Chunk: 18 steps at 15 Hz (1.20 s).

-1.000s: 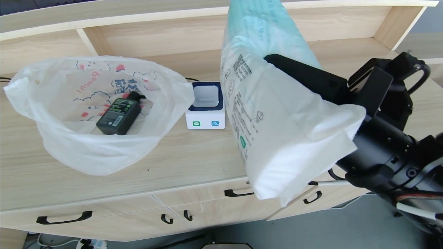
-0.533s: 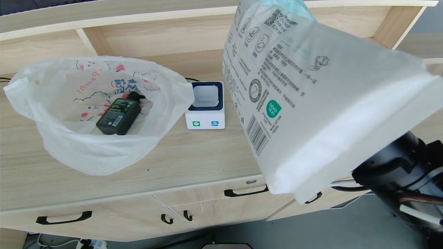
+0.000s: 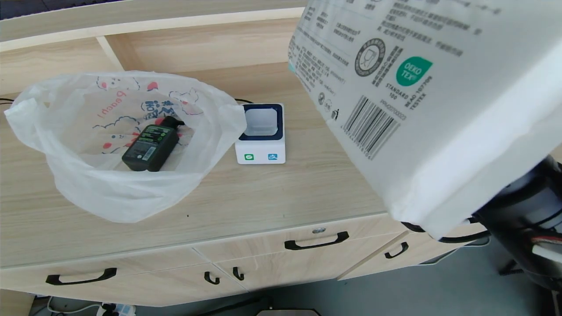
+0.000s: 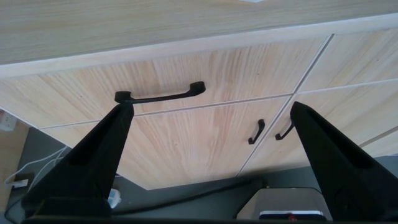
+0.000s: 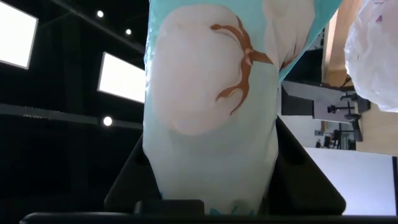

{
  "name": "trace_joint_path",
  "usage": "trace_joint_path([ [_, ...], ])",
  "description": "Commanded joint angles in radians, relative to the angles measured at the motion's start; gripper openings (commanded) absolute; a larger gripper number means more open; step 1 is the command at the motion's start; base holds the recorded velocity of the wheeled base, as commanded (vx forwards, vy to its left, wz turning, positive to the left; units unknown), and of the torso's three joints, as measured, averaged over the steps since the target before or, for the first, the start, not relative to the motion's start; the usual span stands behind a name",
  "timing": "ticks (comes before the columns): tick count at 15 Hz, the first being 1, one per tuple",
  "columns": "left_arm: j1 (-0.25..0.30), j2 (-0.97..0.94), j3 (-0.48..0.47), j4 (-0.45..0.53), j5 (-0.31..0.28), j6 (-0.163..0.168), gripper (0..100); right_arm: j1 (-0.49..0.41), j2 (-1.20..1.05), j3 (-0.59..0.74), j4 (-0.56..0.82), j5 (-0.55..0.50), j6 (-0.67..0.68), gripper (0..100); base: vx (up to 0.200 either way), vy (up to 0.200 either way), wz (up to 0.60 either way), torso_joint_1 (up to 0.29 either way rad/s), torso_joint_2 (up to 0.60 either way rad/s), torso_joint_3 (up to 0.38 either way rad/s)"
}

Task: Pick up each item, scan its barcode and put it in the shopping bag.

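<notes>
- The pack (image 3: 430, 101) is a big, puffy bundle in plastic film. It looks light and soft, and the slick wrap would dent under pressure and might slide. The best hold is probably across its thin side near one end, squeezed until the fingers sink in a little.
- The right gripper (image 5: 212, 140) is clamped on the pack in that way, with one finger on each broad face. Most of the pack juts out past the fingertips, up in the air.
- The bag (image 3: 109, 197) stands open, lower than the right gripper and well off to its left.
- The left gripper (image 4: 211, 109) is spread wide and empty. It hangs low in front of the drawers (image 4: 186, 143), well apart from the pack.
- The scanner (image 3: 261, 134) sits just beside the bag, between it and the right gripper and below the held pack. Its window faces up.
- The bottle (image 3: 151, 147) lies flat inside the bag, farther from the right gripper than the scanner is.
- The barcode (image 3: 371, 127) is on the pack's printed face, which is turned up towards the head camera. The pack probably needs rolling over before the scanner can read it.
</notes>
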Motion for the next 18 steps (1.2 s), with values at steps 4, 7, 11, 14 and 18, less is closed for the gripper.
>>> trace_joint_path([
  [4, 0.0, 0.0, 0.0, -0.001, 0.0, 0.003, 100, 0.0, -0.083, 0.05, 0.0, 0.001, 0.007, 0, 0.0, 0.0, 0.0, 0.0, 0.0, 0.0],
  [7, 0.0, 0.0, 0.0, -0.001, 0.0, 0.006, 100, 0.007, -0.09, 0.037, 0.0, 0.001, 0.007, 0, 0.0, 0.0, 0.0, 0.0, 0.0, 0.0],
  [11, 0.0, 0.0, 0.0, -0.001, 0.0, 0.006, 100, 0.013, -0.109, 0.067, 0.0, 0.001, 0.007, 0, 0.0, 0.0, 0.0, 0.0, 0.0, 0.0],
  [14, 0.0, 0.0, 0.0, -0.001, 0.0, 0.006, 100, 0.015, -0.103, 0.069, 0.0, 0.001, 0.005, 0, 0.0, 0.0, 0.0, 0.0, 0.0, 0.0],
  [18, 0.0, 0.0, 0.0, -0.001, 0.0, 0.005, 100, -0.01, -0.132, 0.228, 0.0, 0.212, -0.301, 0, 0.0, 0.0, 0.0, 0.0, 0.0, 0.0],
])
